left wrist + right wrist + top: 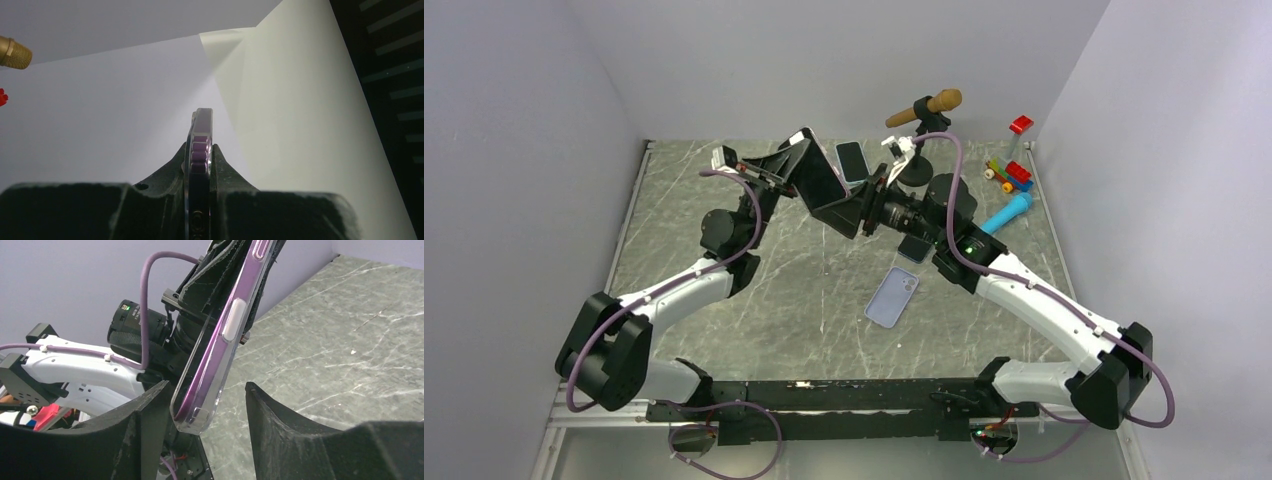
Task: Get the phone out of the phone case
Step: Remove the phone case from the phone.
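A purple phone (819, 178) in a clear phone case (235, 320) is held up in the air above the far middle of the table. My left gripper (786, 168) is shut on one long edge of it. In the left wrist view the phone (202, 145) stands edge-on between the left gripper's (200, 152) fingers. My right gripper (861, 208) is at the phone's lower corner. In the right wrist view its fingers (150, 405) stand open, and the case's corner (200, 420) hangs between them, close to the left finger and apart from the right one.
A lavender phone or case (892, 297) lies flat on the marble table (754, 300), a light blue phone (852, 160) lies at the back, and a dark flat item (914, 248) lies under the right arm. A microphone on a stand (929, 105) and toys (1014, 178) are at the back right.
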{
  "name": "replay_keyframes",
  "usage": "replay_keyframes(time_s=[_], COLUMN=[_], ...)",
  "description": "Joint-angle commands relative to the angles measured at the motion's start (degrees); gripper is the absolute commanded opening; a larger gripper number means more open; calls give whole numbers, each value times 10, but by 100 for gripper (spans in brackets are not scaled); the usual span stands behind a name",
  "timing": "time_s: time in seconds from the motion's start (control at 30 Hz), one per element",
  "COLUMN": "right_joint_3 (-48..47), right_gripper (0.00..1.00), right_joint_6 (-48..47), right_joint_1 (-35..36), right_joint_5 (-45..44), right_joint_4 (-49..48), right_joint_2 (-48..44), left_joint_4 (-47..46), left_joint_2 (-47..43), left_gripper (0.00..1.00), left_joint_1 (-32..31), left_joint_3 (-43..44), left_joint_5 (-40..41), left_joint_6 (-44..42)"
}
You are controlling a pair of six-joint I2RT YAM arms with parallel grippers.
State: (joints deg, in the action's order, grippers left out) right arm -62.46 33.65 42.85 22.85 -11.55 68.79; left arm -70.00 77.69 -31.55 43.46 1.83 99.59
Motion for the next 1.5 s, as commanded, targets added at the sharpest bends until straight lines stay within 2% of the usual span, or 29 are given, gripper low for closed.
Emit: replay_keyframes(time_s=[0.0,0.3,0.43,0.67,0.7,0.77,0.8,0.87,0.97,1.03,1.13,1.47], right_joint_3=[-31,-45,-45,-47,-44,-37,-30,-6,39,33,18,-57], right_gripper=[61,59,52,22,18,2,0,0,0,0,0,0], right_joint_6=[-6,-25,-27,-40,-44,-60,-68,-75,-12,6,42,26], right_joint_1=[5,16,16,14,14,13,13,0,-51,-67,-84,-88], right_joint_5=[-12,-10,-22,-46,-38,-11,7,46,155,200,249,273], right_joint_4=[17,29,33,46,41,30,22,-19,-138,-171,-227,-224], right_joint_2=[9,26,26,46,50,56,57,59,77,97,130,199], left_joint_4=[-48,-46,-42,34,55,88,104,132,180,215,208,213], left_joint_2=[-35,-25,-22,-71,-83,-108,-118,-133,-155,-169,-177,-174], left_gripper=[0,0,0,0,0,0,0,0,0,0,0,0], left_joint_1=[9,10,9,8,8,8,7,8,6,5,-1,-20], left_joint_3=[18,36,44,48,48,47,48,57,88,109,116,130], left_joint_5=[-2,-10,-13,-30,-34,-38,-41,-55,-92,-108,-97,-92], left_joint_6=[11,9,8,4,5,18,33,71,104,105,109,122])
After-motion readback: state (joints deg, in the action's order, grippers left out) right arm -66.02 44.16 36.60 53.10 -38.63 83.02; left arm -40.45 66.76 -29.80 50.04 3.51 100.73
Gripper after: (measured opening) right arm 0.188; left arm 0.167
